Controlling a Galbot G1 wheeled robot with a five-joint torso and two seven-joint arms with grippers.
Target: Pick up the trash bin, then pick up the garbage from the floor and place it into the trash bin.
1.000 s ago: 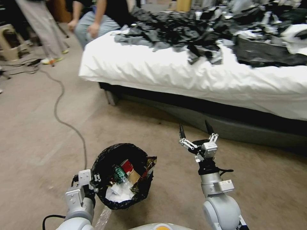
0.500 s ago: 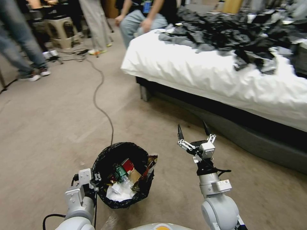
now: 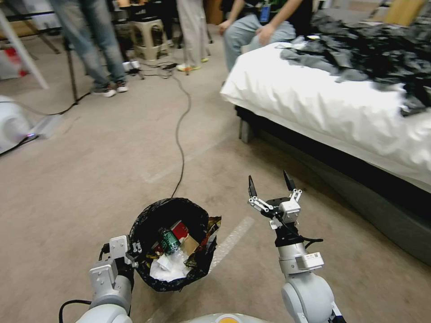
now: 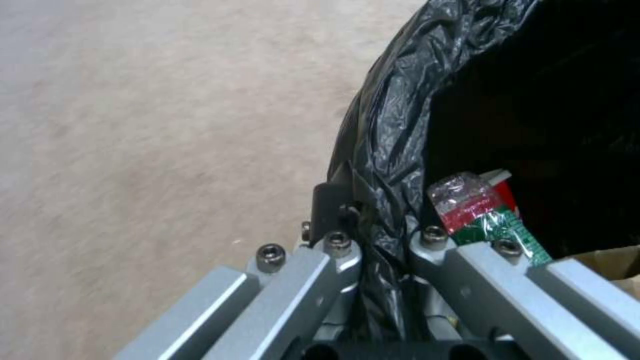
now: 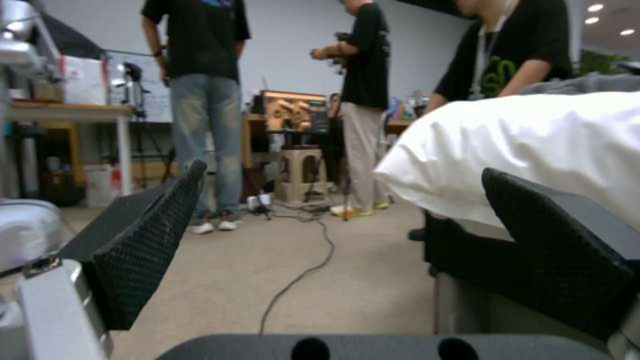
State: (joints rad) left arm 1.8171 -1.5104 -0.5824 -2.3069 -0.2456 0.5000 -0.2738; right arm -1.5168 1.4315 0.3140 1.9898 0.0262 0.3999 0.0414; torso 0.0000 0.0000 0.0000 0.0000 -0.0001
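The trash bin (image 3: pixel 148 224), lined with a crinkly black bag, hangs low in front of me over the floor (image 3: pixel 90 179). My left gripper (image 3: pixel 133 252) is shut on its near rim; in the left wrist view the fingers (image 4: pixel 333 250) pinch the bag's folded edge (image 4: pixel 387 150). Garbage fills the bin: a green and red packet (image 3: pixel 169 241), a tan scrap (image 3: pixel 188 246), white tissue (image 3: pixel 165 269) and a shiny wrapper (image 3: pixel 212 226) draped over the rim. My right gripper (image 3: pixel 269 180) is held up to the right of the bin, open and holding nothing, with its black fingers (image 5: pixel 153 240) spread wide.
A bed with a white sheet (image 3: pixel 323 103) and dark clothes runs along the right. A black cable (image 3: pixel 179 134) snakes across the carpet toward the bin. A pale tape line (image 3: pixel 231 240) lies beside the bin. People, a stool (image 3: pixel 150 38) and a tripod stand at the back.
The camera has swung left: the bed slid to the right and more open carpet and standing people came into view. Both arms and the bin keep their places before me.
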